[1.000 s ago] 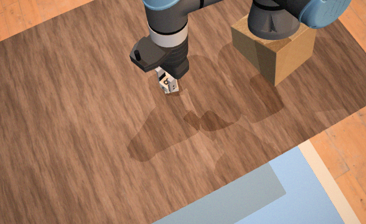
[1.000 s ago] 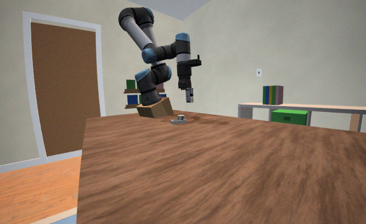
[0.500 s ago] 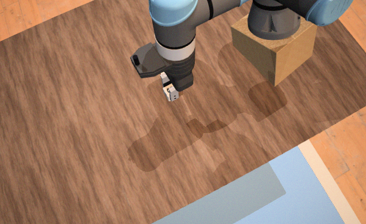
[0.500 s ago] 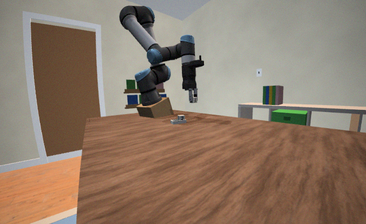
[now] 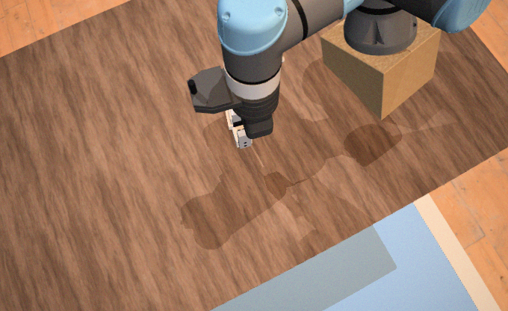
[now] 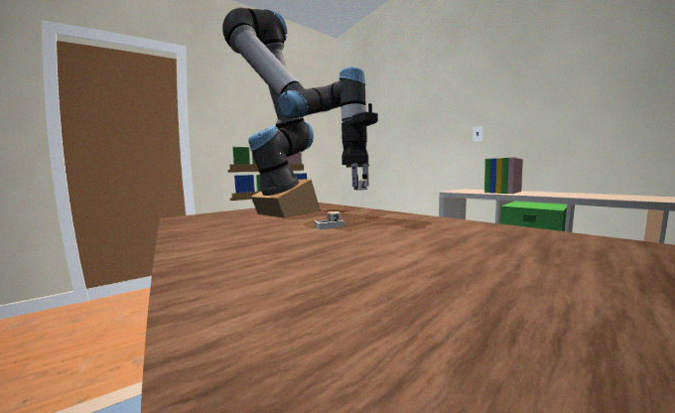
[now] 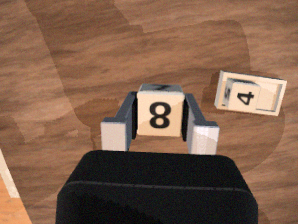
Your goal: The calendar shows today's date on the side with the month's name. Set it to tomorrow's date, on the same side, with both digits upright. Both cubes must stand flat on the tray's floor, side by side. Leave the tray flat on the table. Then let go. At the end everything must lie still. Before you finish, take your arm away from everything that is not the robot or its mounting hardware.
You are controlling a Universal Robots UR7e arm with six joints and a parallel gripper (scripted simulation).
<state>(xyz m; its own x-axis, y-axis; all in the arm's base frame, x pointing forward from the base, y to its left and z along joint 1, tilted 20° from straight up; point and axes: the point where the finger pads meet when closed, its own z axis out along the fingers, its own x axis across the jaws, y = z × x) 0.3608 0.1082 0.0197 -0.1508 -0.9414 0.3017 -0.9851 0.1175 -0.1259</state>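
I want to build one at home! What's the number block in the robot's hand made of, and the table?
The number block looks like pale painted or light wood, matte, with a black printed 8; plastic is possible. The hand is shut on it with grey fingers, seemingly metal or plastic. The table looks like brown wood with streaky grain, low sheen.
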